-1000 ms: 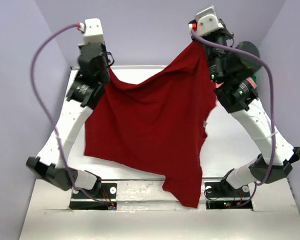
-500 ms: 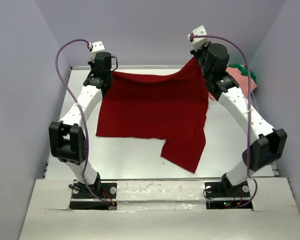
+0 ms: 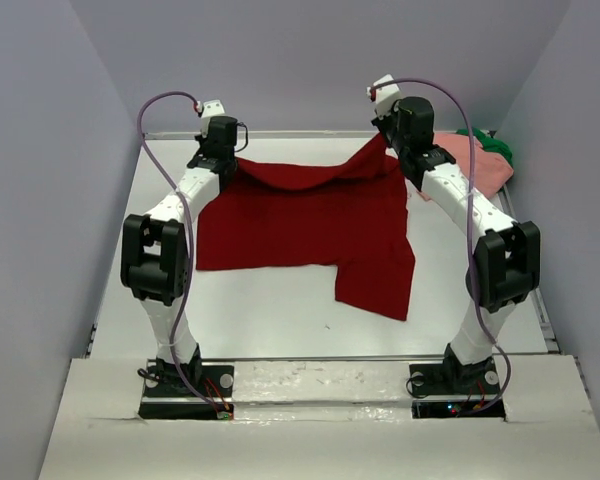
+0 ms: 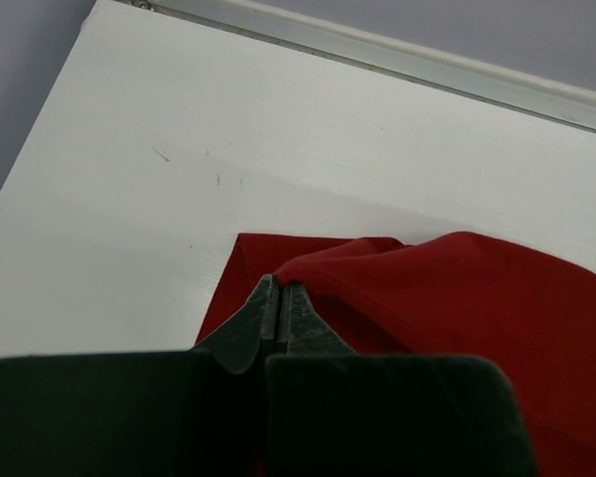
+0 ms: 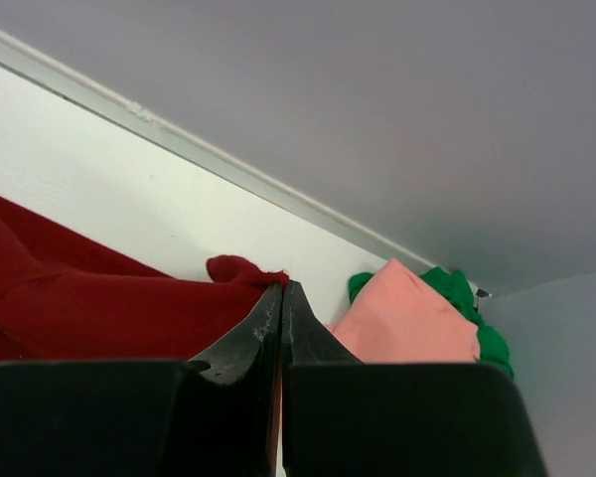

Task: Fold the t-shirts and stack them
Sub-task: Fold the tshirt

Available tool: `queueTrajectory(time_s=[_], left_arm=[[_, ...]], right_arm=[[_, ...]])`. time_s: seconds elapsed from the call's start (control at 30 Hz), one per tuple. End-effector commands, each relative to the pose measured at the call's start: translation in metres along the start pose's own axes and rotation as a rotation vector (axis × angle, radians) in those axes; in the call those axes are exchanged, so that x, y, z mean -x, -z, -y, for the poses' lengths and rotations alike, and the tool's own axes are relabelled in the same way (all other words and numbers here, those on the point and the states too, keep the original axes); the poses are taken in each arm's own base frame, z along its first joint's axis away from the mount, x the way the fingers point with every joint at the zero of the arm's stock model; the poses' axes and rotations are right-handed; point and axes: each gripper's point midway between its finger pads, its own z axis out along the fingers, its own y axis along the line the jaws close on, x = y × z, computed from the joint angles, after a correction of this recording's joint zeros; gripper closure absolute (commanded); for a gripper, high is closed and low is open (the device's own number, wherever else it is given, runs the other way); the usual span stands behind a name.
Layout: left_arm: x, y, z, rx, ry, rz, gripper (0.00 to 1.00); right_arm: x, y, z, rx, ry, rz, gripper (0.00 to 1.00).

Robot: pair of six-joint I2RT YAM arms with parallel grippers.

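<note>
white table (image 3: 270,320) | dark red shirt (image 3: 310,215) mostly flat, corners by far edge pinched tight in L gripper (image 3: 227,160) + R gripper (image 3: 387,138) | step: spread pre-fold | nxt: lower corners, release

**Legible markings: none found**

I checked all three views for writing and can read none. My left gripper (image 4: 279,288) and right gripper (image 5: 281,286) show plain dark fingers with no lettering, brand or number. The dark red t-shirt (image 3: 310,215), the salmon pink t-shirt (image 5: 407,318) and the green t-shirt (image 5: 459,288) show plain cloth, with no print or readable tag. The white table (image 3: 260,310) carries only faint scuffs. Small lights glow at my arm bases, too small to read as signs.
</note>
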Motion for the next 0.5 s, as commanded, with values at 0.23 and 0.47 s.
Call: queueTrajectory(time_s=[0.23, 0.47], left_arm=[[0.048, -0.002, 0.009, -0.011, 0.063, 0.131, 1.0], [0.067, -0.008, 0.002, 0.035, 0.073, 0.151, 1.0]], right_arm=[[0.02, -0.042, 0.037, -0.038, -0.051, 0.048, 1.0], [0.054, -0.053, 0.066, -0.084, -0.048, 0.104, 1.0]])
